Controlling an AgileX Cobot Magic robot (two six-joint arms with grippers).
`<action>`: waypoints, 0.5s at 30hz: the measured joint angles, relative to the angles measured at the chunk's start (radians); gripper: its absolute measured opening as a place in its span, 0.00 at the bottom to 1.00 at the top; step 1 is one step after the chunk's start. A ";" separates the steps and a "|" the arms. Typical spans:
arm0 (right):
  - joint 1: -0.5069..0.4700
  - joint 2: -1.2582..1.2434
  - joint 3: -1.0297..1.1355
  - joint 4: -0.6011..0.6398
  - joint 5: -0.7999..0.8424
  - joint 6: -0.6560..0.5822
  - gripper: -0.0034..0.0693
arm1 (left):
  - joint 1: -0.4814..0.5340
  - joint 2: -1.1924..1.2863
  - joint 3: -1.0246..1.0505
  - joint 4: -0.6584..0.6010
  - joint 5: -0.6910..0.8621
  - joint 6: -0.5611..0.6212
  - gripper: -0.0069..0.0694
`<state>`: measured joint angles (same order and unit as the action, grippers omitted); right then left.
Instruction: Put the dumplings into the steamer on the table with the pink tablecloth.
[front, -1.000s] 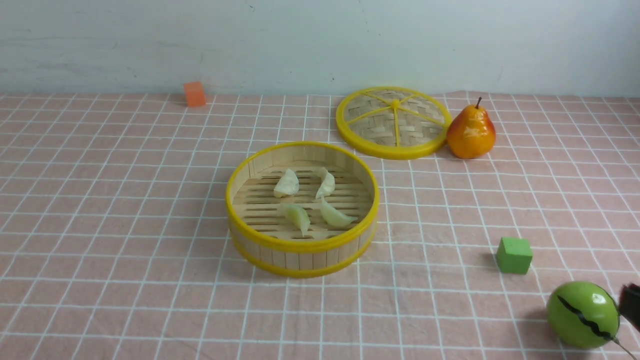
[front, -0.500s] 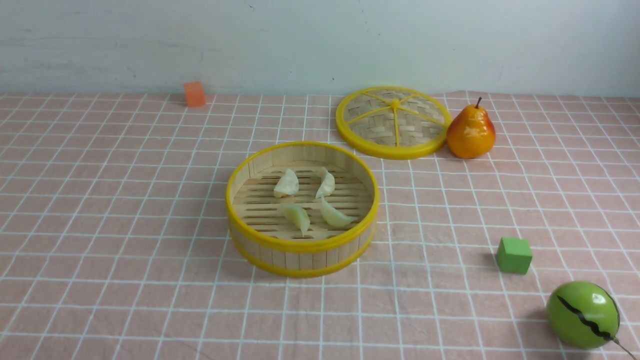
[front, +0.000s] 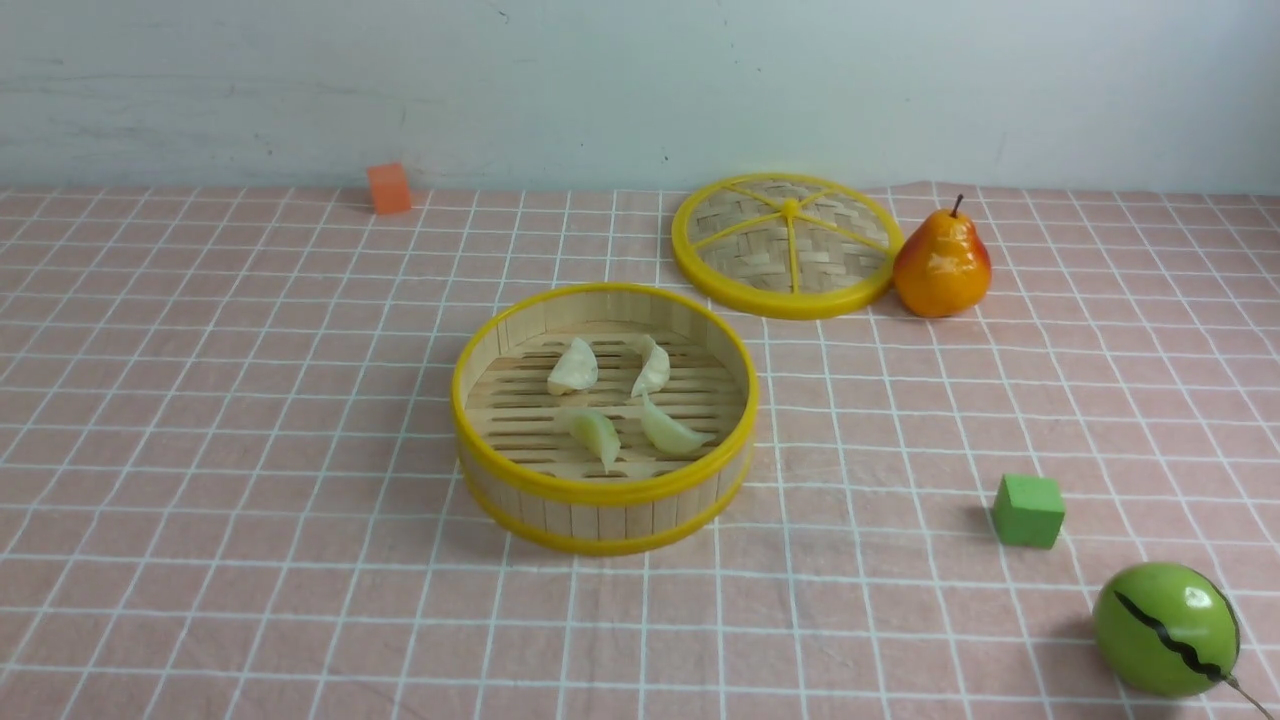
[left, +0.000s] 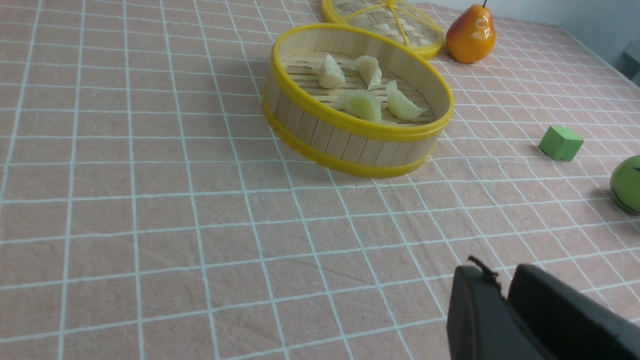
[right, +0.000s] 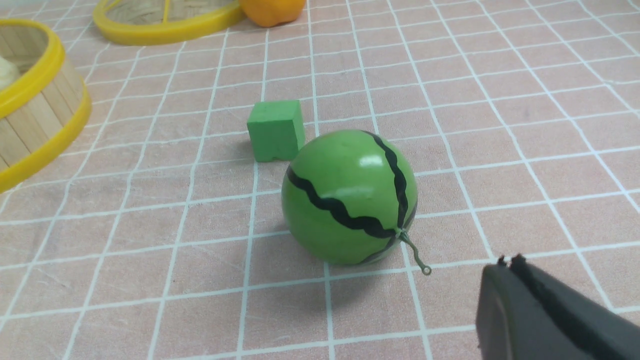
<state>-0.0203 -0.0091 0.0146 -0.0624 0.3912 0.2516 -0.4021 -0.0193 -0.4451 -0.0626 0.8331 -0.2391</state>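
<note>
All 4 dumplings (front: 612, 398) lie inside the steamer (front: 604, 492), which sits mid-tabletop (front: 200, 420) on the pink tablecloth (front: 880, 640). The lid (front: 785, 243) lies flat behind it, touching or nearly touching a pear (front: 941, 263). A green cube (front: 1028, 510) sits near a toy watermelon (front: 1165, 628). The left end effector (left: 505, 290) hangs empty, tips close together, slightly open. The right end effector (right: 509, 261), by the watermelon, is pressed together and empty.
</note>
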 joint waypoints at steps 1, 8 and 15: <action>0.000 0.000 0.000 0.000 0.000 0.000 0.02 | 0.000 0.000 0.000 0.000 0.000 0.000 0.21; 0.000 0.000 0.000 0.000 0.000 0.000 0.03 | 0.000 0.000 0.000 0.000 0.000 -0.001 0.22; 0.000 -0.001 0.000 0.000 0.000 0.000 0.03 | 0.000 0.000 0.000 0.000 0.000 -0.002 0.23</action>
<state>-0.0203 -0.0098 0.0146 -0.0624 0.3912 0.2516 -0.4021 -0.0193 -0.4451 -0.0626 0.8331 -0.2410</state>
